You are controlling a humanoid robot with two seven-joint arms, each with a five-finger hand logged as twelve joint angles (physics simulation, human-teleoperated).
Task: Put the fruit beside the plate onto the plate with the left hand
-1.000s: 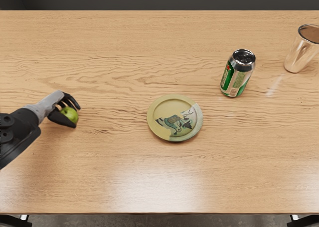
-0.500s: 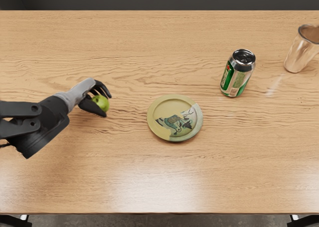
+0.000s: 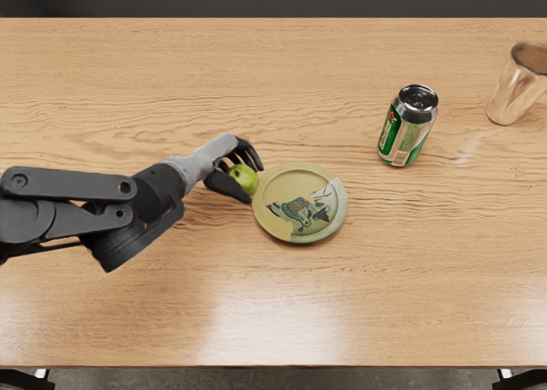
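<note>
Fruit is gripped in my left hand, fingers curled around it, at the plate's ten o'clock rim. Plate centre lies at four o'clock from my hand.

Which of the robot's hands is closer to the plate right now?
Left. The left hand grips a green fruit right at the left edge of the plate. The right hand is out of view, so its position relative to the plate cannot be told.
</note>
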